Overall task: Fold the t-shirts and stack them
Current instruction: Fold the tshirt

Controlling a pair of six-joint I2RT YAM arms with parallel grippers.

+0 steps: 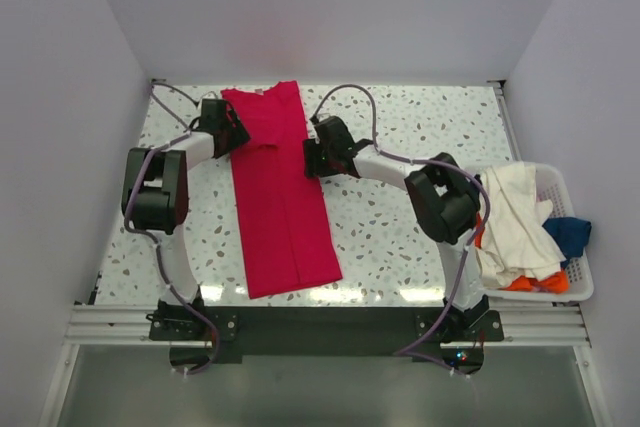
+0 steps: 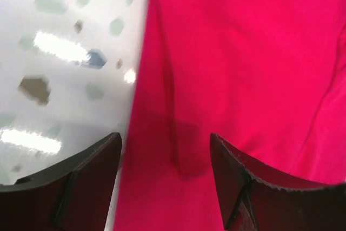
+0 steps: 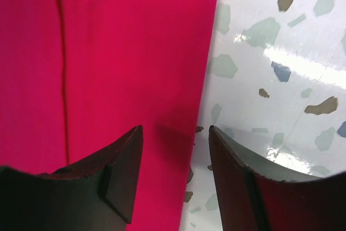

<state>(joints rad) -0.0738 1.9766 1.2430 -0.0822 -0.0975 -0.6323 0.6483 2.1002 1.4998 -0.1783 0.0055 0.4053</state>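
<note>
Crimson-red t-shirt (image 1: 280, 197) lies as a long narrow strip mid-frame on speckled table (image 1: 400, 227). Left gripper (image 1: 228, 129) at its upper left edge, right gripper (image 1: 318, 154) at upper right edge; both jaws spread, straddling the edge, pinching nothing. Other t-shirts (image 1: 510, 222) heaped in white basket (image 1: 575, 289), lower right.

**Both arms reach in, jaws apart**

The left arm (image 1: 160, 192) rises from its base, bends at the elbow and reaches forward and inward. The left end effector (image 1: 232, 130) sits low and points to the right. The right arm (image 1: 440, 202) mirrors this pose, and the right end effector (image 1: 318, 153) points left. The two face each other without touching. In both wrist views the dark fingers (image 2: 81, 187) stand spread with a clear gap, gripping nothing.
</note>
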